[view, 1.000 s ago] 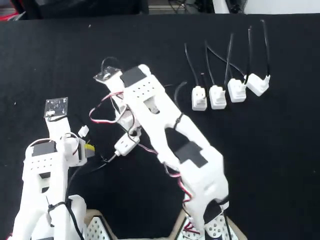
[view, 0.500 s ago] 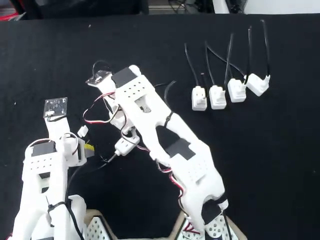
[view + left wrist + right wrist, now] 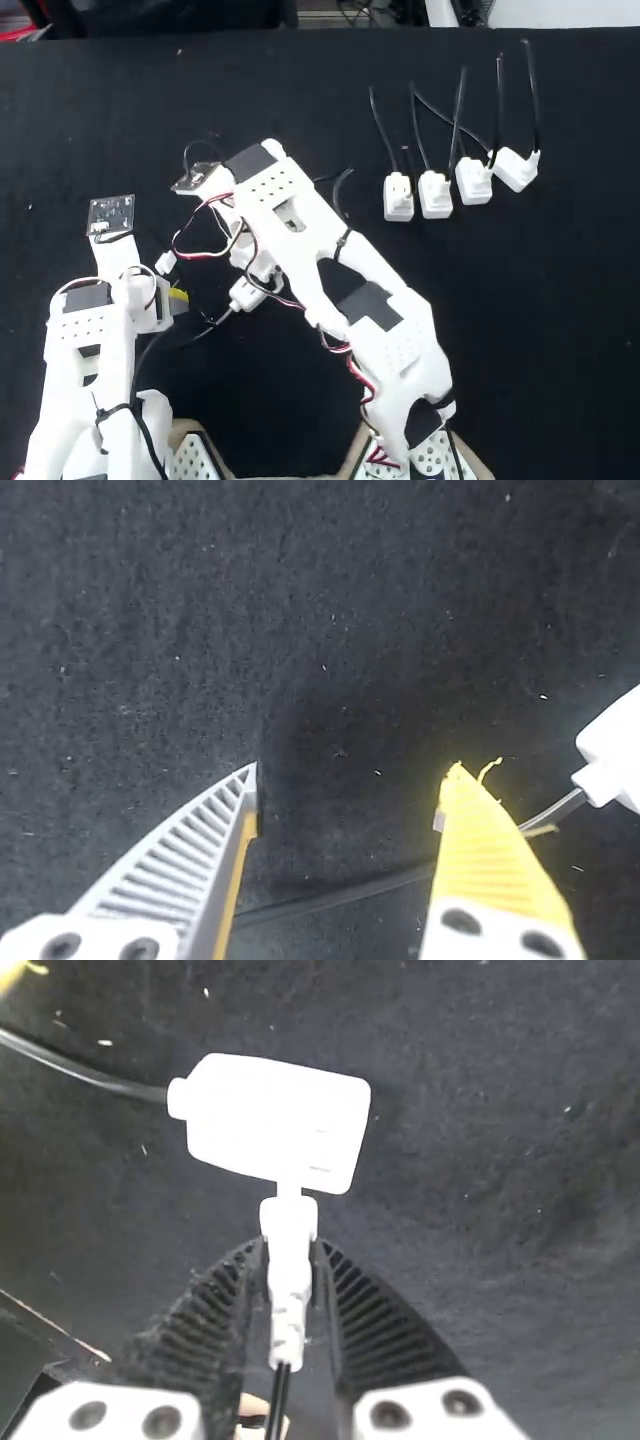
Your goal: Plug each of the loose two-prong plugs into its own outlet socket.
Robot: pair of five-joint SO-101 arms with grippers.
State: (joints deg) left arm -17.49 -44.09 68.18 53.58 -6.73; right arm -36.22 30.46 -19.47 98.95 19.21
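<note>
Black table point(image 3: 560, 350), four corded white blocks point(image 3: 436, 193) nearby

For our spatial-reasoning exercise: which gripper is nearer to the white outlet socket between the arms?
Right. The right gripper holds a two-prong plug against the socket; the open left gripper sits off to its side, apart.

left tool point(image 3: 348, 780) spread wide, pointed down; right tool point(image 3: 290, 1250) pinched tight, arm stretched forward

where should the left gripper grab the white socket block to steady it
Probably the socket block's cable end, pinched across its long flat sides, coming in from the cable side: the right gripper, shut on the plug, crowds the other half.
</note>
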